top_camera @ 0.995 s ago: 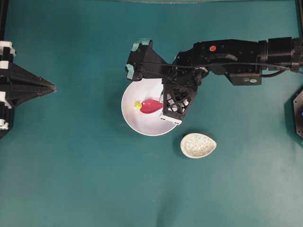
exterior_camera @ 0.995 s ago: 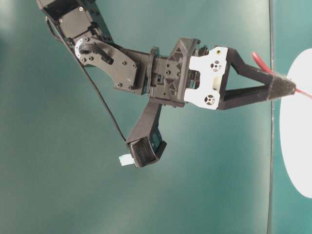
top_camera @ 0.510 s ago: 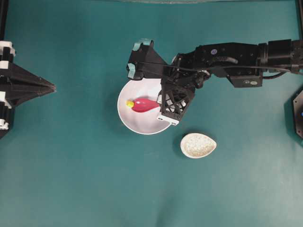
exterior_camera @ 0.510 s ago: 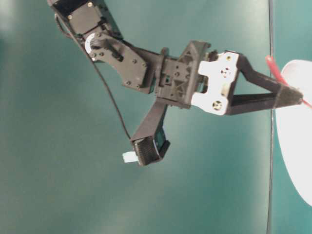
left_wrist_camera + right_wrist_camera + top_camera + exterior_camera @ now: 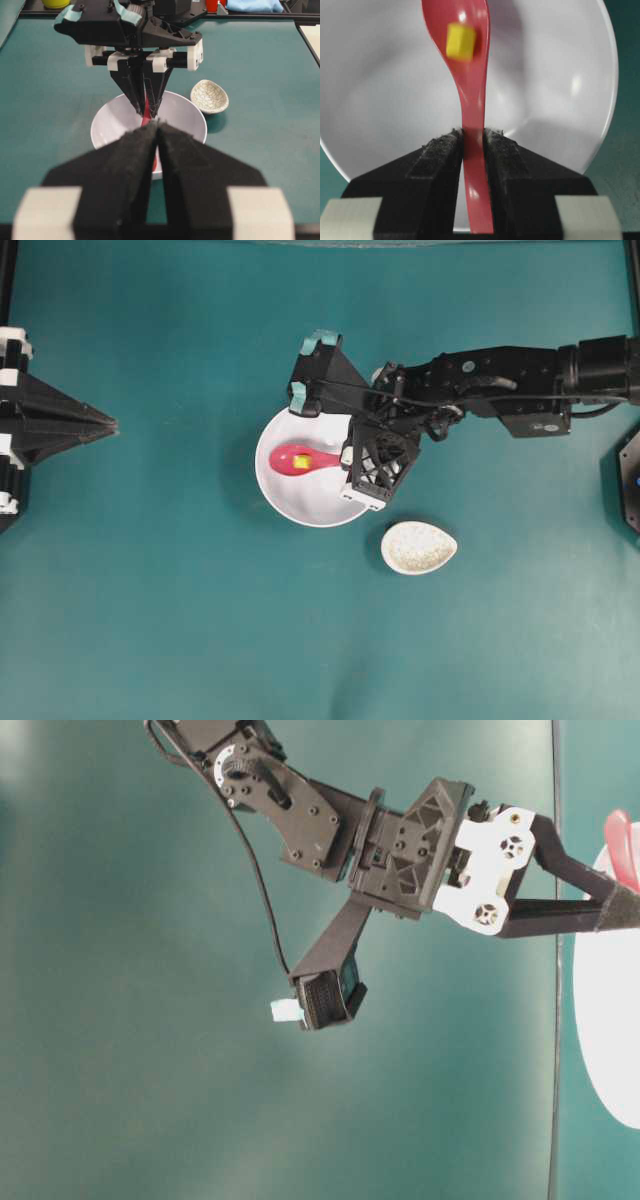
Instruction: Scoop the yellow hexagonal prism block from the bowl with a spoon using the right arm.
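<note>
Right hand (image 5: 472, 142) is clamped on the handle of the glossy pink-red soup spoon (image 5: 303, 458), padded jaws pinched tight either side of it. Tiny yellow hexagonal prism block (image 5: 460, 41) sits inside the spoon's oval scoop, over the large round white bowl (image 5: 285, 502) and towards its left side. Black right arm (image 5: 500, 398) reaches in from the bowl's right, its wrist body hanging over the bowl's right rim and covering that part from overhead. Small speckled beige oval dish (image 5: 418, 547) sits on the teal bench (image 5: 180, 620) just beyond the bowl's lower right, not touching. Left hand (image 5: 100, 425) is well off to the bowl's left, jaws together, nothing held.
</note>
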Controlling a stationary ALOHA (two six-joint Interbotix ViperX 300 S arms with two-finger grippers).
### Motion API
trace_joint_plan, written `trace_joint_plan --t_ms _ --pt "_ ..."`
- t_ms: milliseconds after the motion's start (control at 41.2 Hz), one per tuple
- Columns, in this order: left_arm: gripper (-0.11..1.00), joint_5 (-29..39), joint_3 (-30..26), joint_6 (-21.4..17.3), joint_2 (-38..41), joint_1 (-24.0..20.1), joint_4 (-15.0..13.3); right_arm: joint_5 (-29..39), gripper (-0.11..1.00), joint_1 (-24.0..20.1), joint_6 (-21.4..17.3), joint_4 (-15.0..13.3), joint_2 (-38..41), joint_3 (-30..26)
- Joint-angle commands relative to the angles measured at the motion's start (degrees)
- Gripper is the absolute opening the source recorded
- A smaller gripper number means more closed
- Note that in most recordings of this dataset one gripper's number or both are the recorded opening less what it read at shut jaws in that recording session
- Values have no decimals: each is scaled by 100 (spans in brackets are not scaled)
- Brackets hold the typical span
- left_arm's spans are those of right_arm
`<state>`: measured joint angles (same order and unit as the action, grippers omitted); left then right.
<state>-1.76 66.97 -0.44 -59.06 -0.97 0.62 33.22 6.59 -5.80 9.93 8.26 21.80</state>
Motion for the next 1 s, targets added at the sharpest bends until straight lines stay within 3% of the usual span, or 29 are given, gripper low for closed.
trace_joint_plan --t_ms 0,655,728,801,971 --pt "8 -18 -167 -9 35 -9 18 -141 21 -18 -9 -9 -246 0" --pt "8 -18 -167 -9 35 -9 18 -88 21 -18 -9 -9 -519 -35" --pt "8 -18 -167 -9 35 -9 18 -18 18 -18 -9 -9 -642 -44" --pt "8 -18 -167 -9 35 -9 18 79 6 0 -9 -9 -756 -44" --pt "8 -18 -167 -9 35 -9 18 255 7 53 -18 -9 -1020 -53"
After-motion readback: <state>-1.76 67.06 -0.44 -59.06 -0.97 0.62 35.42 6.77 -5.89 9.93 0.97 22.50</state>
